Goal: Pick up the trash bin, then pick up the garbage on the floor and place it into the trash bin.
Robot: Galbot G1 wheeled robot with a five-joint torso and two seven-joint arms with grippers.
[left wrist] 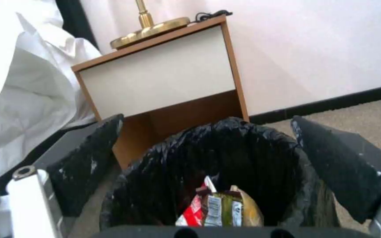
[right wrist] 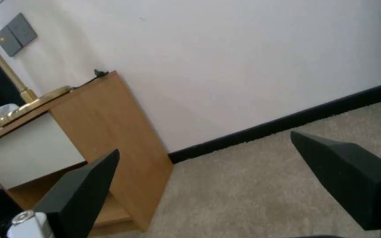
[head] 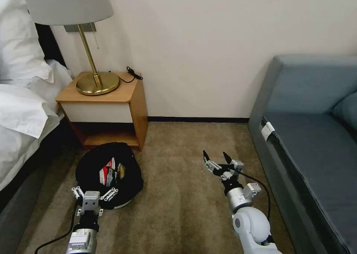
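Both your end effectors are spread. Your left end effector (head: 93,193) sits at the near rim of the round black-bagged trash bin (head: 91,168), which holds red-and-white snack packets (left wrist: 195,211). Your right end effector (head: 216,157) hangs over bare beige carpet (head: 178,209).

It looks like a hotel bedroom. A wooden nightstand (head: 108,109) stands against the white wall, carrying a brass lamp (head: 95,60). Just left of the nightstand is a bed with white linen (head: 22,109); well off to its right, a grey-blue sofa (head: 312,135). Beige carpet (head: 186,194) spreads before it.
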